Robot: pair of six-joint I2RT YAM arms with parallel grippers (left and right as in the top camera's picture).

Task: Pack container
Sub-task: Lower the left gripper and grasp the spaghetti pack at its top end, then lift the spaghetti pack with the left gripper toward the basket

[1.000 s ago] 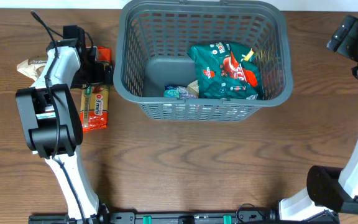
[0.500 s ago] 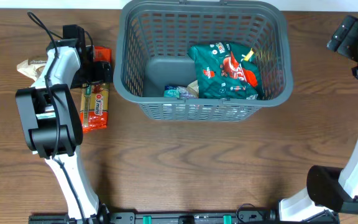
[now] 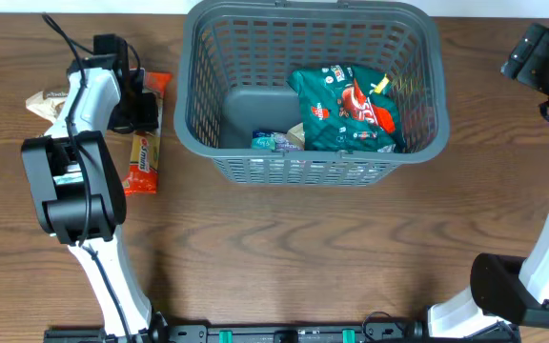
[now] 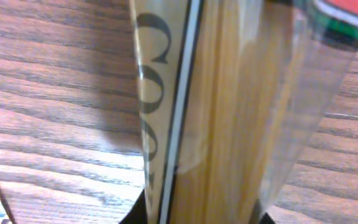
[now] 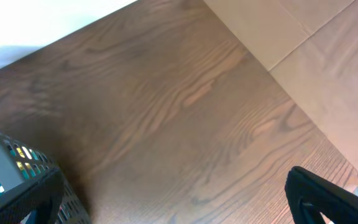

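Left tool (image 3: pixel 143 107) points down at the far left, pinched tight on a packet (image 3: pixel 141 160); right tool (image 3: pixel 539 62) hangs wide apart, far right.

Container (image 3: pixel 191 105) at the far middle of the table (image 3: pixel 303 248), large bag (image 3: pixel 346 110) in its right half, small packets (image 3: pixel 273 141) on its floor by the near wall, long packet (image 3: pixel 141 157) just left of it, another packet (image 3: pixel 44 101) farther left.

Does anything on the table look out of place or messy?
Nothing spilled or damaged. A green bag leans askew against the basket's right wall, and the left tool grips a packet by its middle.
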